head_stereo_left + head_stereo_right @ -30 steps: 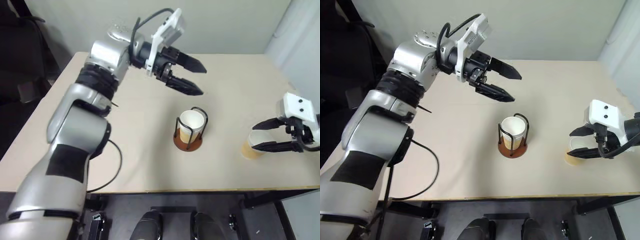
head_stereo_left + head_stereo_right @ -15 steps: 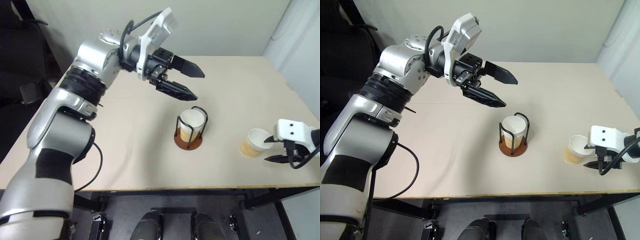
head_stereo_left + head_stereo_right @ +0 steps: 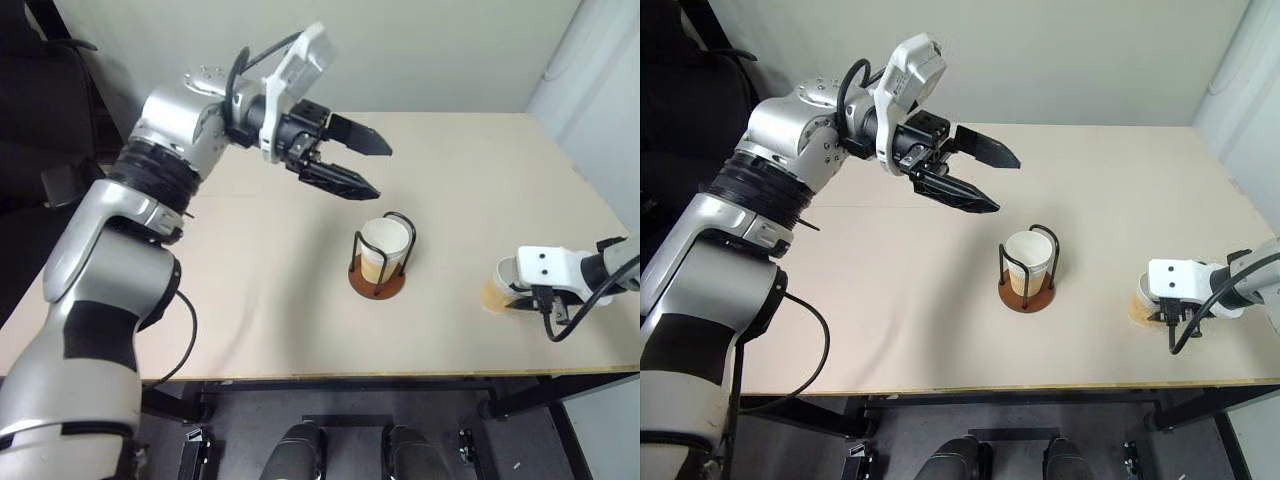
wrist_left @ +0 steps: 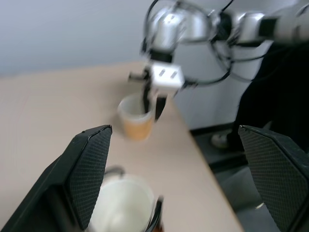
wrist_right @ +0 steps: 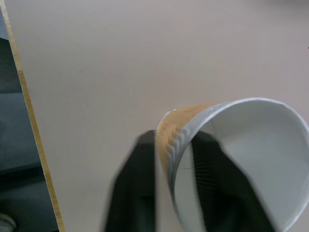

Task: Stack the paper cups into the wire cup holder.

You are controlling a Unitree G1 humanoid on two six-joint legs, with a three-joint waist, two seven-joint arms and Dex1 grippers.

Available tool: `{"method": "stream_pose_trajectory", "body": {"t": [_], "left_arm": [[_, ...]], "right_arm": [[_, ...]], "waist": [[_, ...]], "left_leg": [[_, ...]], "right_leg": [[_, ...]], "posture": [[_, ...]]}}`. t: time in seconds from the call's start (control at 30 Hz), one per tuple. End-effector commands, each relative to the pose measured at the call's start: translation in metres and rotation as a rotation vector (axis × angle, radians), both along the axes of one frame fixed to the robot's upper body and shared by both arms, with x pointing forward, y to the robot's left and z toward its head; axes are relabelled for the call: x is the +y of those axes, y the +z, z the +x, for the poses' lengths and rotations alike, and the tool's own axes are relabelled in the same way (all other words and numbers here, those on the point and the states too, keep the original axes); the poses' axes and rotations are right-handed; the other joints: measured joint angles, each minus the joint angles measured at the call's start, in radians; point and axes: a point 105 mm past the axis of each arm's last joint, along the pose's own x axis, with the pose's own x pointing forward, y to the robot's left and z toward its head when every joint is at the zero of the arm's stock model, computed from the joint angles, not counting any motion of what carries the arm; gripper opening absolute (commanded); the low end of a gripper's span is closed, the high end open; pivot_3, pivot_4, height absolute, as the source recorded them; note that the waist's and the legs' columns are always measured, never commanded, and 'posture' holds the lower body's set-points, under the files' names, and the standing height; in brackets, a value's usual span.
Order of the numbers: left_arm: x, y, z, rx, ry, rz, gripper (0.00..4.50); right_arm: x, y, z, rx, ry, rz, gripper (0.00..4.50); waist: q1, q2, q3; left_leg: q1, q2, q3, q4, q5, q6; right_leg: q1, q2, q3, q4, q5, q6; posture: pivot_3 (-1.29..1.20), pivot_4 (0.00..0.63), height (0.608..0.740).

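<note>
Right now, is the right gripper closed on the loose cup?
Not yet. The right gripper is closing on the paper cup wall, one finger inside, one outside.

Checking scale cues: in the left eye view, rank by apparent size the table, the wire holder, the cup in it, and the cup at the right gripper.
1. Table.
2. Wire holder.
3. The cup in the holder and the cup at the right gripper look alike; the latter is partly hidden, so unranked.

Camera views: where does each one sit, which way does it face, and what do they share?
Head eyes: look forward and down over the table; left gripper open above the wire cup holder; right gripper at the loose paper cup.
Left wrist: looks between its fingers across the table to that cup.
Right wrist: looks down its fingers, closing on the cup wall.
Shared: the loose cup.
</note>
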Motion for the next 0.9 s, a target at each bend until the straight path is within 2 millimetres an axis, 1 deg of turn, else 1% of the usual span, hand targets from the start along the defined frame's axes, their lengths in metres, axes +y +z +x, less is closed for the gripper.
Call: {"method": "stream_pose_trajectory", "body": {"t": [0.03, 0.13, 0.23, 0.3, 0.37, 0.4, 0.47, 0.57, 0.67, 0.73, 0.9], "left_arm": [[0.019, 0.000, 0.010, -0.048, 0.067, 0.041, 4.50], [0.029, -0.001, 0.017, -0.055, 0.123, 0.054, 4.50], [0.034, -0.003, 0.020, -0.054, 0.147, 0.062, 4.50], [0.038, -0.009, 0.022, -0.047, 0.160, 0.083, 4.50], [0.041, -0.012, 0.022, -0.038, 0.167, 0.091, 4.50], [0.041, -0.012, 0.022, -0.037, 0.168, 0.090, 4.50], [0.042, -0.012, 0.022, -0.040, 0.168, 0.086, 4.50], [0.042, -0.012, 0.021, -0.052, 0.157, 0.083, 4.50], [0.045, -0.018, 0.020, -0.051, 0.151, 0.105, 4.50], [0.047, -0.024, 0.019, -0.057, 0.145, 0.128, 4.50], [0.054, -0.037, 0.015, -0.055, 0.131, 0.208, 4.50]], "right_arm": [[-0.007, 0.016, -0.004, -0.021, -0.007, -0.032, 0.05], [-0.010, 0.021, -0.009, -0.016, -0.010, -0.043, 0.05], [-0.012, 0.025, -0.012, -0.017, -0.010, -0.052, 0.05], [-0.011, 0.040, -0.010, -0.056, -0.011, -0.051, 0.05], [-0.005, 0.059, -0.005, -0.121, -0.008, -0.036, 0.05], [0.000, 0.067, -0.001, -0.155, -0.007, -0.021, 0.05], [0.016, 0.088, 0.005, -0.226, -0.001, 0.048, 0.05], [0.036, 0.114, 0.009, -0.299, 0.030, 0.103, 0.05], [0.056, 0.136, 0.011, -0.358, 0.065, 0.146, 0.05], [0.067, 0.147, 0.011, -0.381, 0.086, 0.175, 0.05], [0.092, 0.159, 0.010, -0.392, 0.133, 0.246, 0.05]], "waist": [[0.000, 0.000, 0.000], [0.001, 0.000, 0.000], [0.003, 0.000, 0.000], [0.005, 0.000, 0.000], [0.003, 0.000, 0.000], [0.003, 0.001, 0.000], [0.001, 0.001, 0.000], [-0.001, 0.000, 0.000], [-0.003, 0.001, 0.000], [-0.003, 0.002, 0.000], [0.000, 0.002, 0.000]], "left_leg": [[0.000, 0.000, 0.000, 0.000, 0.000, 0.000], [-0.004, 0.000, -0.001, 0.000, 0.000, -0.002], [-0.008, -0.001, -0.001, 0.000, 0.000, -0.003], [-0.008, -0.001, -0.001, -0.001, -0.001, -0.004], [-0.009, -0.001, -0.001, -0.001, -0.002, -0.004], [-0.009, -0.002, -0.001, -0.001, -0.002, -0.004], [-0.009, -0.002, -0.002, -0.001, -0.002, -0.004], [-0.009, -0.002, -0.004, -0.002, -0.002, -0.005], [-0.009, -0.002, -0.004, -0.003, -0.002, -0.005], [-0.010, -0.001, -0.006, -0.004, -0.002, -0.005], [-0.011, -0.001, -0.007, -0.005, -0.002, -0.006]], "right_leg": [[0.000, 0.000, 0.000, 0.000, 0.000, 0.000], [-0.004, -0.001, 0.000, -0.002, -0.001, 0.001], [-0.006, -0.001, 0.000, -0.004, -0.001, 0.001], [-0.006, -0.001, 0.000, -0.006, -0.001, 0.001], [-0.006, -0.001, 0.000, -0.008, -0.001, 0.001], [-0.007, 0.000, 0.000, -0.008, 0.000, 0.001], [-0.007, -0.001, 0.001, -0.009, 0.000, 0.002], [-0.007, 0.000, 0.000, -0.010, 0.000, 0.001], [-0.008, 0.002, -0.001, -0.009, 0.000, -0.001], [-0.009, 0.000, 0.001, -0.009, 0.000, -0.001], [-0.011, -0.002, -0.002, -0.006, -0.001, -0.004]], "posture": [[0.00, 0.150, 0.740], [0.00, 0.150, 0.740], [0.00, 0.150, 0.740], [0.00, 0.150, 0.740], [0.00, 0.150, 0.740], [0.00, 0.150, 0.740], [0.00, 0.150, 0.740], [0.00, 0.150, 0.740], [0.00, 0.150, 0.740], [0.00, 0.150, 0.740], [0.00, 0.150, 0.740]]}}
